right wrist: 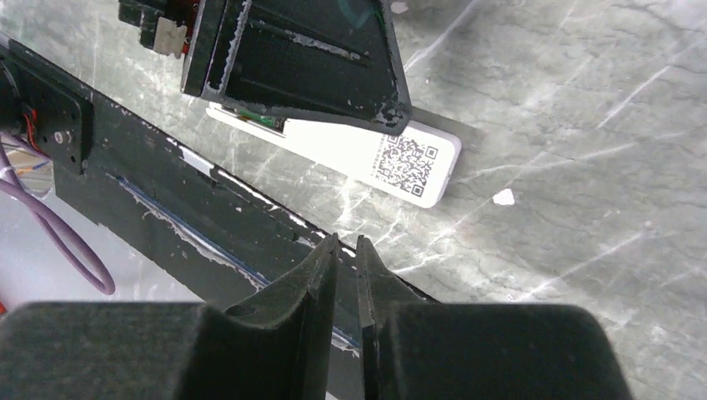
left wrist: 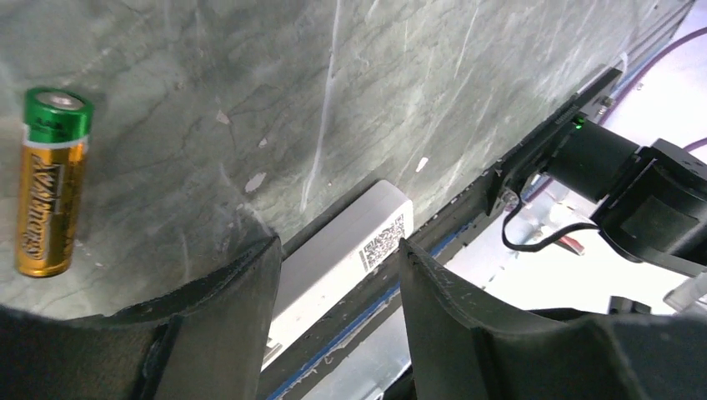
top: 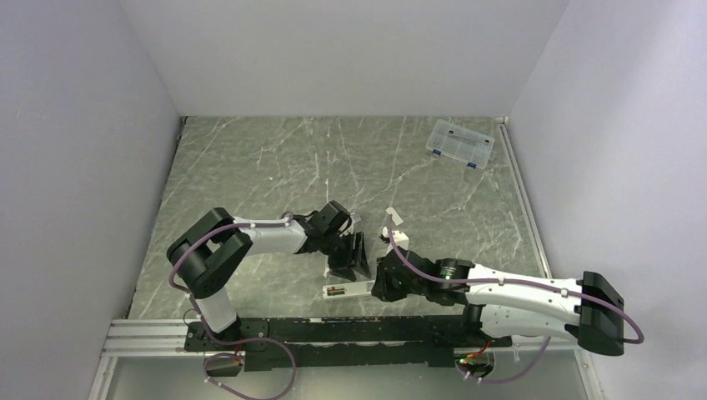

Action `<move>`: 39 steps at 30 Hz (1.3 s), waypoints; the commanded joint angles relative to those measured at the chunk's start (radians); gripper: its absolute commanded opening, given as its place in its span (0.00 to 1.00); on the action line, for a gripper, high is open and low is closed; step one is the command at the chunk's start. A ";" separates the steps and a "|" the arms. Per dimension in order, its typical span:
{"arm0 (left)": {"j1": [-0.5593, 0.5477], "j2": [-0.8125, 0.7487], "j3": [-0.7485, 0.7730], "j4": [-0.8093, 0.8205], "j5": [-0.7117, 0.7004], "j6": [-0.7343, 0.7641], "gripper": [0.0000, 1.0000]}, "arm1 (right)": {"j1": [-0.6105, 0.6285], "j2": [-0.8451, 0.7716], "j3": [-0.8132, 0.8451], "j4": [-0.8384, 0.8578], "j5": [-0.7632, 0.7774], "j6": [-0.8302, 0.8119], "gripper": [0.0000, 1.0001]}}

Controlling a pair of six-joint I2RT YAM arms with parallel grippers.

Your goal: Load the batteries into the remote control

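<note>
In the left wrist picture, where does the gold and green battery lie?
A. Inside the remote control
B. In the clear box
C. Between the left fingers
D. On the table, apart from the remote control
D: the battery lies on the bare table, well left of the remote control, with nothing touching it.

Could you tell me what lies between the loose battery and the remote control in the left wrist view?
Only bare marble tabletop with a few pale flecks lies between the battery and the remote control; the left wrist view shows this.
</note>
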 commanded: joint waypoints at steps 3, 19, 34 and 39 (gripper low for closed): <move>-0.003 -0.066 0.102 -0.189 -0.142 0.116 0.60 | 0.005 -0.075 0.059 -0.098 0.087 -0.022 0.20; -0.004 -0.368 0.186 -0.537 -0.432 0.186 0.60 | 0.002 -0.019 0.216 -0.113 0.269 -0.261 0.38; -0.004 -0.707 0.119 -0.719 -0.653 0.148 0.65 | -0.039 0.139 0.331 0.008 0.229 -0.643 0.59; -0.004 -0.780 0.129 -0.774 -0.710 0.162 0.68 | -0.051 0.189 0.361 0.067 0.105 -0.776 0.58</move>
